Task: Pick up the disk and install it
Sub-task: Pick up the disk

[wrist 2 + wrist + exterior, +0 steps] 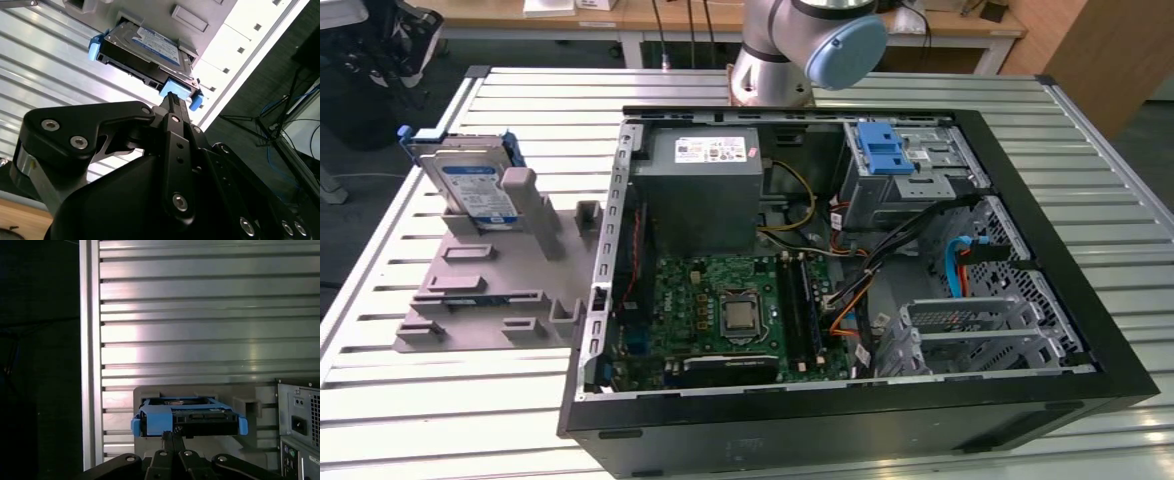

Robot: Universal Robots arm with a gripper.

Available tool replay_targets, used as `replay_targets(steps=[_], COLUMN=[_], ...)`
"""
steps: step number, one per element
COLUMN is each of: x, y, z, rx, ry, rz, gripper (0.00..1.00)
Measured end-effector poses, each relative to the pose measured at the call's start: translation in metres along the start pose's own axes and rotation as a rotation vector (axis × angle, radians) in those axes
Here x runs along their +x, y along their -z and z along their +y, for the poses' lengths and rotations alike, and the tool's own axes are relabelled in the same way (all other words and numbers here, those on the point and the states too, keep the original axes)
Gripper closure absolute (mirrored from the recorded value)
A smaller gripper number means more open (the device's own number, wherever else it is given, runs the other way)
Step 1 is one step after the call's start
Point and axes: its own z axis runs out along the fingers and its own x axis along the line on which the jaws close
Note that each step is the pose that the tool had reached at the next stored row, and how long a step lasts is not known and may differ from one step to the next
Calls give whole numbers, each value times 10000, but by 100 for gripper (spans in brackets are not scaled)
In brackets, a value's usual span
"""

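**Fingers.** In both wrist views the fingers (174, 107) sit close together with no gap showing between them, and they hold nothing. The gripper (171, 435) points at the disk (470, 183), and its tip lines up with the blue bracket (176, 91) on the disk's near edge. Whether tip and bracket touch cannot be told, though they look apart.

**Disk.** It stands on edge in the grey stand (491, 292) with its label showing. A grey post (523, 195) of the stand is just beside its face. The disk is not yet lifted.

**Step in hand, as judged.** This is the approach for the pick-up. To do it well, the fingers would need to:
- spread wider than the disk is thick before closing in;
- sit centred along the bracketed edge;
- close on the flat faces, not on the blue plastic ends.

That way the disk should draw straight out of the stand's slot without tilting against the post.

**Edges and room.** The stand lies on the ribbed worktop (1067, 180). On the exterior view's right of the stand, the wall of the open computer case (854, 425) is just beside the stand's base. On the stand's other side the worktop's edge is near. The space above the stand is free. The judged risks are a sideways drift toward the case wall and the disk snagging on the post.
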Motion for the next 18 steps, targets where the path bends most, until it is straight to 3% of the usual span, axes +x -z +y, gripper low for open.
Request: replay_targets(steps=[18], x=[0], y=[0], z=[0], rx=[1], ry=[439], rz=[18], gripper=[89])
